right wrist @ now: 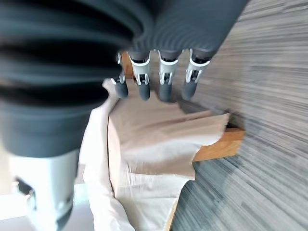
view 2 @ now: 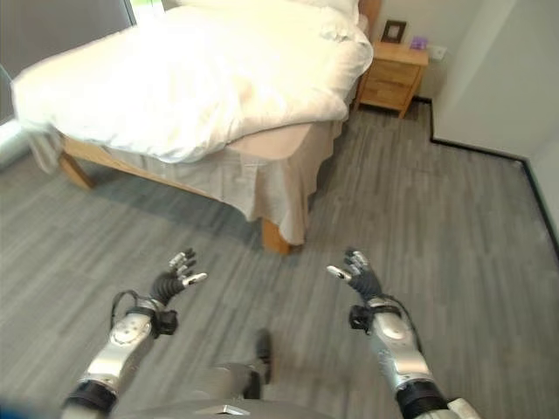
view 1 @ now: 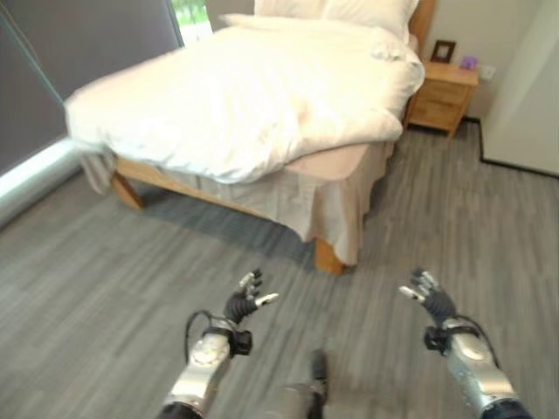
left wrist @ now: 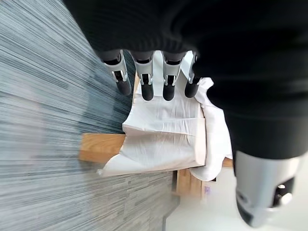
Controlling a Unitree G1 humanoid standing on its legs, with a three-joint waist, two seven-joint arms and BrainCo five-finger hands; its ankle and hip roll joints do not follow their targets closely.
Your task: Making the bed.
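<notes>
- Bed (view 1: 262,113) sits upper centre in the eye views; white duvet (view 1: 227,96) is rumpled, with the near corner of the beige sheet (view 1: 336,161) bare.
- Left hand (view 1: 244,301) and right hand (view 1: 428,297) are both low in the frame over the floor (view 1: 87,288), fingers apart, holding nothing.
- Nightstand (view 1: 444,96) upper right; the photo frame (view 1: 443,51) on it is too small to make out.
- Wrist views show the bed skirt (left wrist: 163,139) and a wooden leg (right wrist: 221,144) close up.
</notes>
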